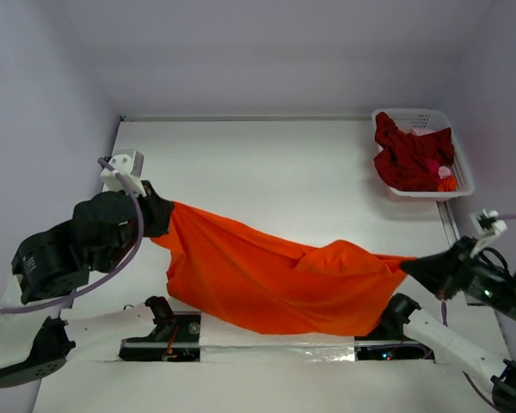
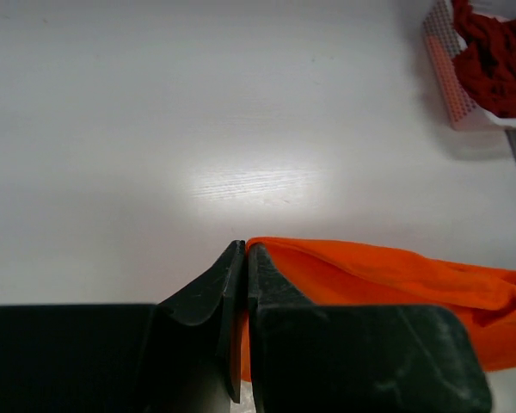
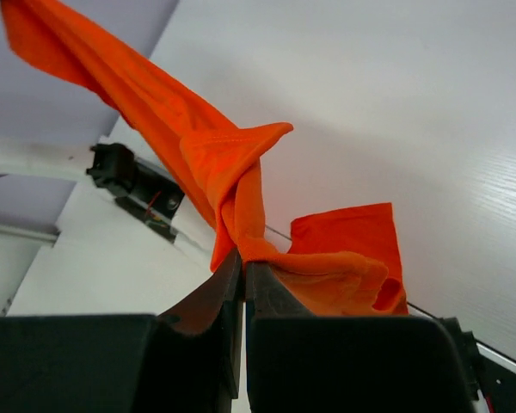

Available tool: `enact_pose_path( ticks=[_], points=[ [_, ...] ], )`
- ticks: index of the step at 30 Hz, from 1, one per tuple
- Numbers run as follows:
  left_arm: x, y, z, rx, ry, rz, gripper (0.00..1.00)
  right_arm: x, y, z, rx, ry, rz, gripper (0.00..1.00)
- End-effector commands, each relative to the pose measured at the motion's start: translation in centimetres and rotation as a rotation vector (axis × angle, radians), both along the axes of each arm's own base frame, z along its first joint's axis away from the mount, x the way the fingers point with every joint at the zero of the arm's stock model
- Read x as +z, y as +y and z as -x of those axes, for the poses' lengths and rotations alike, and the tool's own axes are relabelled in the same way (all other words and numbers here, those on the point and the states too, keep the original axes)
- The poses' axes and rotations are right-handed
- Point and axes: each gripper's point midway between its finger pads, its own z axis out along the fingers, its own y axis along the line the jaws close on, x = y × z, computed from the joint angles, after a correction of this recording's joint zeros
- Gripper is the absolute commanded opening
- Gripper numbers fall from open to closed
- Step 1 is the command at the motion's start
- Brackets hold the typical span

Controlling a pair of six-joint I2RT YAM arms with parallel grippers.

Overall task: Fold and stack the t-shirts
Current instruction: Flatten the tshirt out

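We hold the soft, bright orange cotton t-shirt (image 1: 267,280) stretched between 2 tools — the left tool (image 2: 243,249) clamps one edge, the right tool (image 3: 243,258) a bunched corner. It sags over the smooth white desk (image 1: 267,163), near side; limp and light, it probably handles best by hem corners. Dark crimson t-shirts (image 1: 408,155) wait in the white lattice plastic basket (image 1: 461,176), far right — pale walls (image 1: 241,52) around.

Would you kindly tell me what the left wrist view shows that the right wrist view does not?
Only the left wrist view: the white basket holding dark red shirts, and the left gripper shut on an edge of the orange shirt. Only the right wrist view: the right gripper shut on a twisted bunch of that shirt. Both: the orange shirt and the white table.
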Motion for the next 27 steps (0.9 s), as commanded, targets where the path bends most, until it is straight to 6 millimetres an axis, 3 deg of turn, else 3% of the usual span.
enact_pose_path(
  ticks=[1,10,16,21,27],
  points=[
    [2.2,1.3,-2.4,0.175,-0.092,0.026,0.00,2.1,1.6,-4.9,-0.113,-0.039,-0.002,0.00],
    [1.2,0.4,-6.2,0.334,-0.129,-0.113,0.00,2.0,5.4,-11.7,-0.205,0.001,0.051,0.00],
    [-0.6,0.6,-9.2,0.436,-0.132,-0.161,0.00,0.9,8.1,-15.5,-0.250,0.050,0.054,0.00],
    [-3.1,2.4,-12.3,0.469,-0.120,-0.200,0.00,-0.7,9.3,-18.6,-0.311,0.067,0.098,0.00],
    [-4.4,3.9,-15.4,0.543,-0.101,-0.179,0.00,-2.2,8.3,-22.6,-0.437,0.081,0.131,0.00]
  ],
)
